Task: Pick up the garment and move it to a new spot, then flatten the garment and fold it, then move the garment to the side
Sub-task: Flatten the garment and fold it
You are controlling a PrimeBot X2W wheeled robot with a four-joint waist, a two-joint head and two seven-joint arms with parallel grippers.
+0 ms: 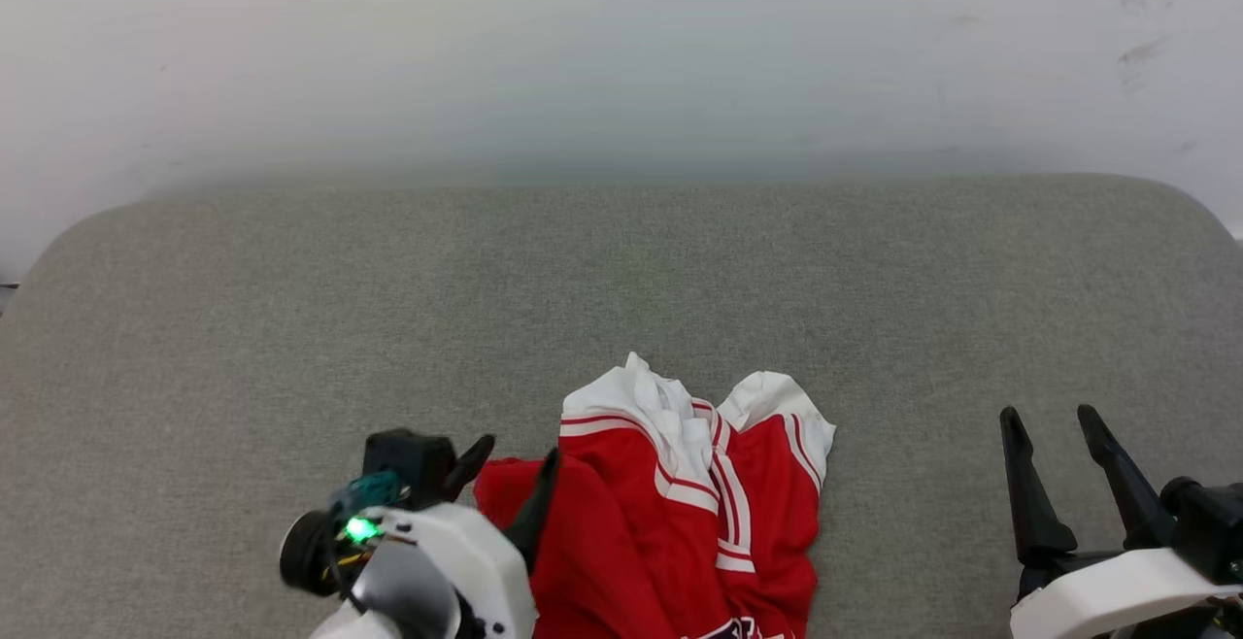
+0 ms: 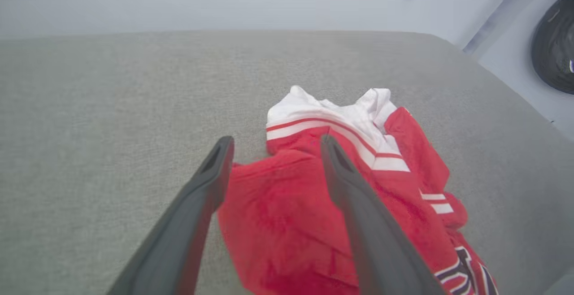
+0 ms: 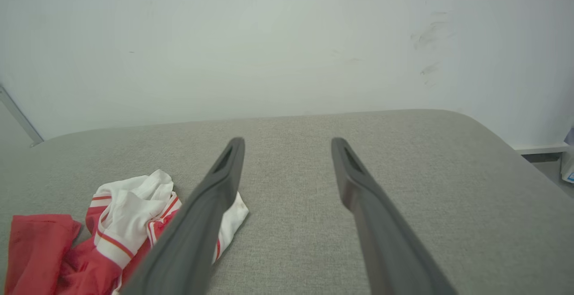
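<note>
Across the grey table (image 1: 291,309), one garment (image 1: 631,522) lies crumpled toward 6 o'clock. Its long axis runs 12 to 6, with the white sleeves at the far end. My left gripper (image 1: 520,448), jaws apart and holding nothing, straddles the garment's red edge at 9 o'clock. My right gripper (image 1: 1049,425), also spread and empty, sits well apart at 3 o'clock. I judge the left nearer. Count: one table, one garment, two grippers.

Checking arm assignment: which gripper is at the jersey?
The left gripper: its open fingers straddle the edge of the red jersey. The right gripper, also open, hovers apart over bare grey surface.
</note>
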